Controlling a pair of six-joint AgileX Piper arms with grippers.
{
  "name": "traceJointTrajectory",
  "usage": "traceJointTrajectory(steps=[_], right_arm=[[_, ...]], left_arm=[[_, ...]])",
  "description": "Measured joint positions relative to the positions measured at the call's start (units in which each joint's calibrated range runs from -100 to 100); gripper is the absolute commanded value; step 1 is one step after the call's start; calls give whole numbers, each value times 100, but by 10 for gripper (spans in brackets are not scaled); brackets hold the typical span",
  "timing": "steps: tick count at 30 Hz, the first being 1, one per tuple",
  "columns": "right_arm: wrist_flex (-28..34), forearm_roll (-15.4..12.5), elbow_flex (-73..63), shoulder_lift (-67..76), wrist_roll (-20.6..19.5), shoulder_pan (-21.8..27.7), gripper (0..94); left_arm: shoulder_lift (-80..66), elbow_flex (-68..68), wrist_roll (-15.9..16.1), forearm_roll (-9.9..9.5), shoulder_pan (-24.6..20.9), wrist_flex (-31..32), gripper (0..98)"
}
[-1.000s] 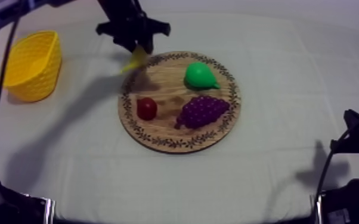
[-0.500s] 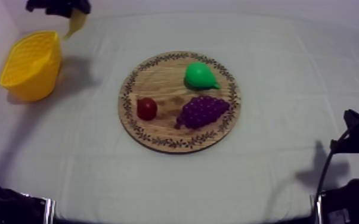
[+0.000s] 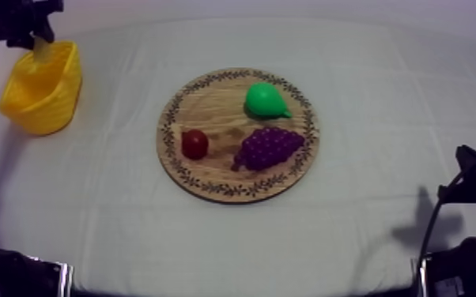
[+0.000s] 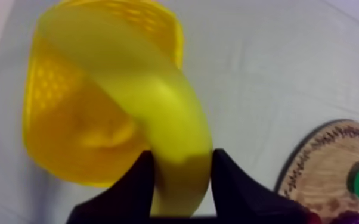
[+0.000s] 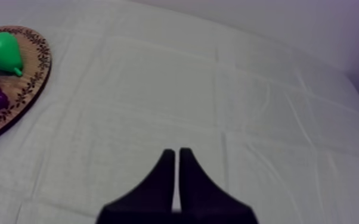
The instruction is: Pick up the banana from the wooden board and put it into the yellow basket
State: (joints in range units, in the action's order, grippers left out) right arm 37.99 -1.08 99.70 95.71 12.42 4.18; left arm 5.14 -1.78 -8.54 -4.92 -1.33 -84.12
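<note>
The banana, smooth, curved and glossy yellow, hangs above the open mouth of the yellow basket. The left gripper grasps it at one end, with a black finger pressed to each side. In the top view the banana points down from the gripper at the basket's far rim. Whether its tip touches the rim cannot be told.

The basket is oval, with perforated plastic walls, and sits close to the table's edge. On its other side a broad strip of bare grey-white cloth, faintly creased, gives open room.

Beyond that strip, well apart from the basket, lies the round wooden board, which has visible grain and a leafy patterned rim. On it are a glossy green pear, a knobbly purple bunch of grapes and, on the side nearest the basket, a small red fruit.

Farthest from the basket, the right gripper hangs over bare cloth with its fingers pressed together into a narrow wedge, holding nothing.
</note>
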Motion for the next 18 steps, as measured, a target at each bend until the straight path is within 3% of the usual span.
traceJointTrajectory(steps=[9,15,18], right_arm=[[0,0,0,0,0,0,6],[0,0,0,0,8,0,6],[0,0,0,0,8,0,6]], left_arm=[[438,-46,194,2,-445,293,389],[592,-149,363,95,-514,429,676],[622,-163,493,158,-518,465,763]])
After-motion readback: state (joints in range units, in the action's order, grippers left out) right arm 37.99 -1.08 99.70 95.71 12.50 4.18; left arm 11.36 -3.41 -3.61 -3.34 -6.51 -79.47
